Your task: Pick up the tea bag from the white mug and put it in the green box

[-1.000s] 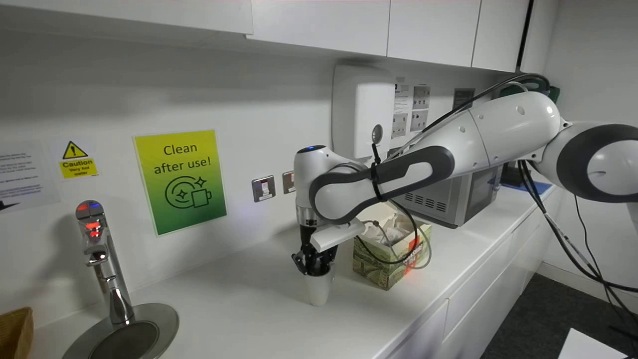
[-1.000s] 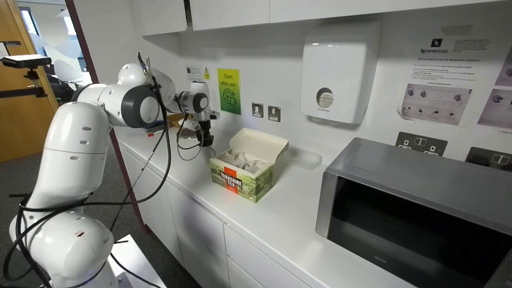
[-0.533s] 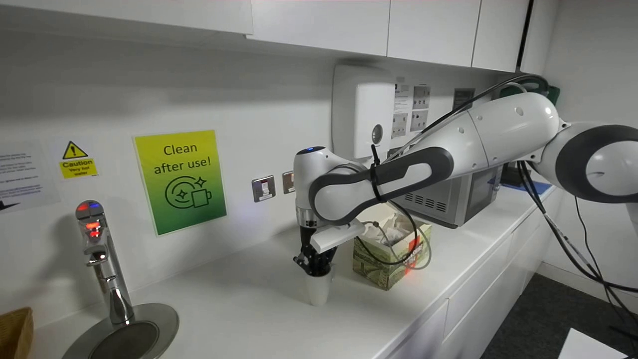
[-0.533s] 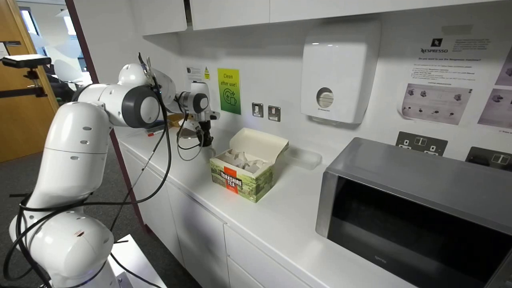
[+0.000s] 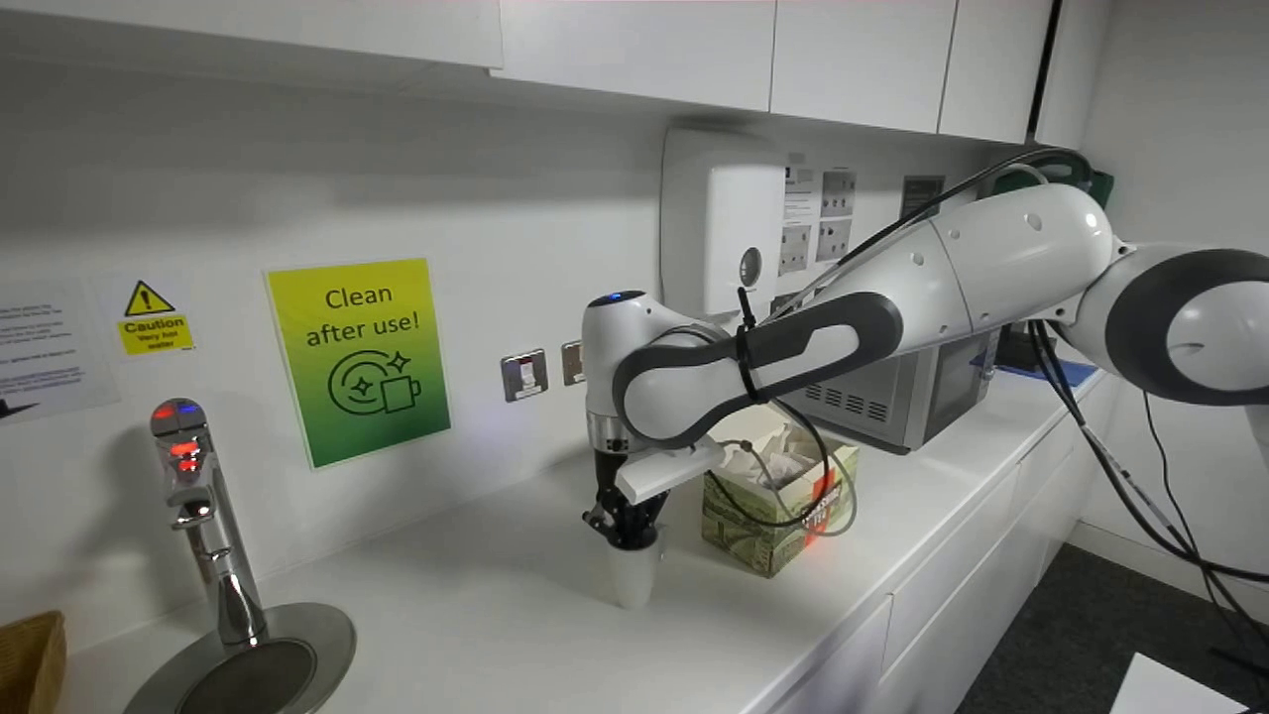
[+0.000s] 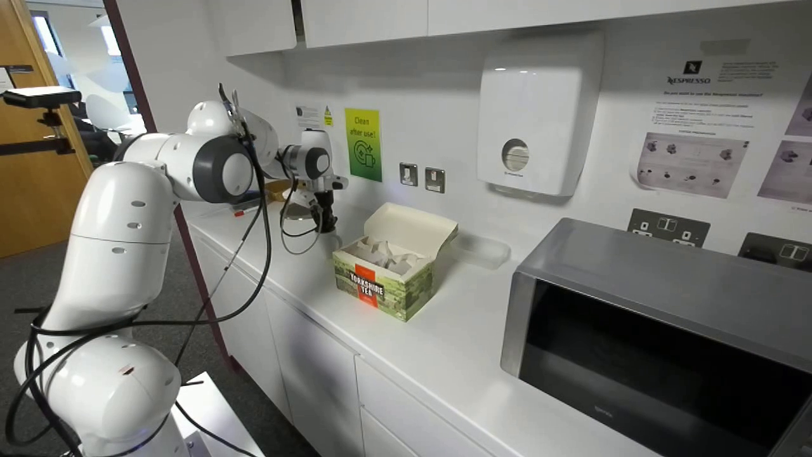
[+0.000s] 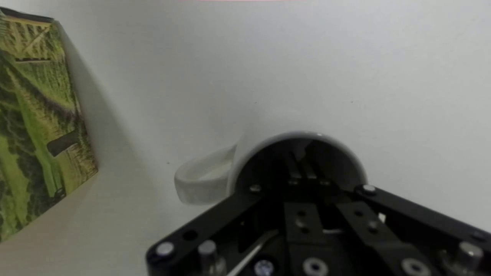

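The white mug [image 5: 633,580] stands upright on the counter. The wrist view shows its rim and handle [image 7: 205,178]. My black gripper [image 5: 632,535] points down with its fingers inside the mug's mouth. In the wrist view the fingers [image 7: 299,159] are drawn close together with a narrow gap. A small pale patch, apparently the tea bag [image 7: 302,147], shows at their tips; the mug's dark inside hides the rest. The green box [image 6: 412,295] stands open beside the mug, lid up, with pale tea bags inside. Its side also shows in the wrist view [image 7: 38,126].
A grey microwave [image 6: 660,292] stands past the box, and a clear plastic tray [image 6: 482,251] lies behind it by the wall. A tap [image 5: 213,535] with a round drain is along the counter. A cable loop from my arm hangs in front of the box.
The arm has hardly moved. In an exterior view the gripper's outer knuckle has drawn in and down slightly over the mug. The mug and box have stayed in place.
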Motion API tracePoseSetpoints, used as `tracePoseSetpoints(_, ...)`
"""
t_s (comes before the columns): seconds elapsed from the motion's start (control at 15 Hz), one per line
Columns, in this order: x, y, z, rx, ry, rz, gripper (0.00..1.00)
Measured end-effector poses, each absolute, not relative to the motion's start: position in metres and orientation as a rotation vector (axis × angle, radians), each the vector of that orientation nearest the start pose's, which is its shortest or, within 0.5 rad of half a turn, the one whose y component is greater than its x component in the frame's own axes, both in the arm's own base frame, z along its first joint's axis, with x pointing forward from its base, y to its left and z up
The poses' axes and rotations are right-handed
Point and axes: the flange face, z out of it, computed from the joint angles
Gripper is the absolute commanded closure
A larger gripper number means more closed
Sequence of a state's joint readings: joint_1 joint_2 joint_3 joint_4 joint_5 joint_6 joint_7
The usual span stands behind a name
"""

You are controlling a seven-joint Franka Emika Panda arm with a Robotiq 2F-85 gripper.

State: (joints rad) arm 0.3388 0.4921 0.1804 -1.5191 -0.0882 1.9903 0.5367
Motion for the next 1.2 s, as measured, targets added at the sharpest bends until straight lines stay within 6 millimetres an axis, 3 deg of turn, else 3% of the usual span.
tracePoseSetpoints(0.67,0.599,0.351,0.426,-3.13,-0.087,-0.116,1.0)
tracePoseSetpoints(1.2,0.598,0.357,0.449,-3.125,-0.113,-0.191,1.0)
